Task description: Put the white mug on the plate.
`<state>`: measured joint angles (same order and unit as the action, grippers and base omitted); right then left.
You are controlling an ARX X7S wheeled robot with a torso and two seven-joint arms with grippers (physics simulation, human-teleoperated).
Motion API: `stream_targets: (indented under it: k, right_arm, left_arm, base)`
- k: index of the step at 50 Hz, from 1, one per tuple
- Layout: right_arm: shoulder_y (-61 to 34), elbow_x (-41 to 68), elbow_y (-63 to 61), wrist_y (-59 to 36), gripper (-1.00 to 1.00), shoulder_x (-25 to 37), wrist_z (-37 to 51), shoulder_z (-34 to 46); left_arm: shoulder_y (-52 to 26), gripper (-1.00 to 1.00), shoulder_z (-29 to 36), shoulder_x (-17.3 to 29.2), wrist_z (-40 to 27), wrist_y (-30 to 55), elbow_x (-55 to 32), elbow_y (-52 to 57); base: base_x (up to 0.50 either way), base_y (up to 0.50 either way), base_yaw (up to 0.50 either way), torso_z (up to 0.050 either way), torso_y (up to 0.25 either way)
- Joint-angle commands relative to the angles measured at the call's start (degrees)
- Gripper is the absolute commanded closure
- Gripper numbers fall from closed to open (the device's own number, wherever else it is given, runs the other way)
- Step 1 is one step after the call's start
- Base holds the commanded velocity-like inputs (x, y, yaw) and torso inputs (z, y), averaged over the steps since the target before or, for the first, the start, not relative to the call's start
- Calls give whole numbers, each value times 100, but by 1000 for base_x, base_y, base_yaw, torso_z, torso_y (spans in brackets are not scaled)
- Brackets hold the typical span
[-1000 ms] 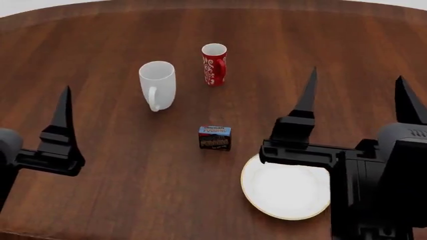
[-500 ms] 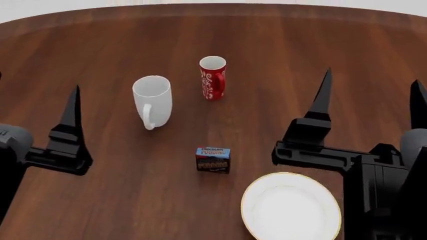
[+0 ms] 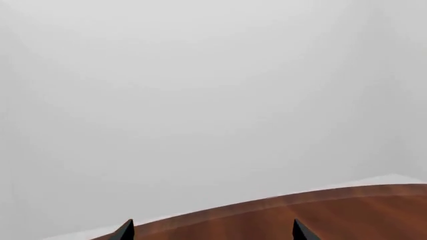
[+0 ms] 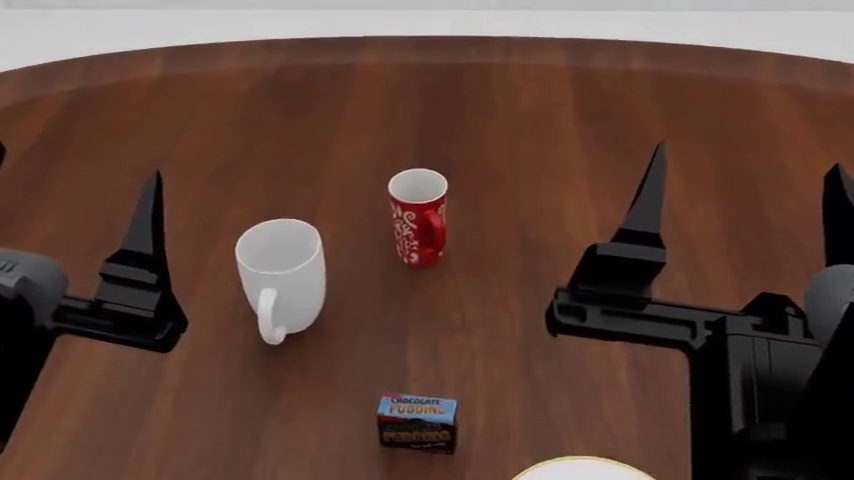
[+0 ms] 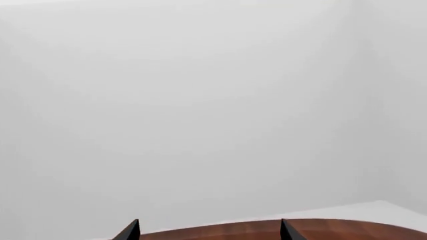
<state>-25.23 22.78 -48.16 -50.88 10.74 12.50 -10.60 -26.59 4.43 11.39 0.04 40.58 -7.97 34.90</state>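
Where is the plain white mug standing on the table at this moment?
In the head view, the plain white cylindrical mug stands upright on the brown wooden table, left of centre, beside the red mug with white swirls and near the left gripper.

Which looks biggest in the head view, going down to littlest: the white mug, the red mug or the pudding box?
1. white mug, tallest and widest.
2. red mug, narrower; it stands farther from the camera, so the gap may be exaggerated.
3. pudding box, smallest, though nearest the camera.
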Motion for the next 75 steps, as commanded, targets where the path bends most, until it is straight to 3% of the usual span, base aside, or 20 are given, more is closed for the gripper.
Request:
stream_targets:
  k: [1,17,35,75]
  right_arm:
    - [5,54,-29,-18,-100,39,49,34]
    - [-33,93,-32,-62,-100,102,100,191]
    - [12,142,-35,17,-100,146,154,229]
    - [18,242,57,128,-100,239,277,317]
  left_arm:
    - [47,-100,-15,30,-38,-16,-51,43]
    - [146,-100,-100,70,-94,-112,-135,118]
    - [243,-100,-141,152,-43,-385,-251,177]
    - [256,-100,29,300,-202,-467,-208,92]
  base:
    - [438,-8,0,0,0]
    - [306,-3,0,0,1]
    - [-1,0,0,0,-5]
    - [-1,0,0,0,-168]
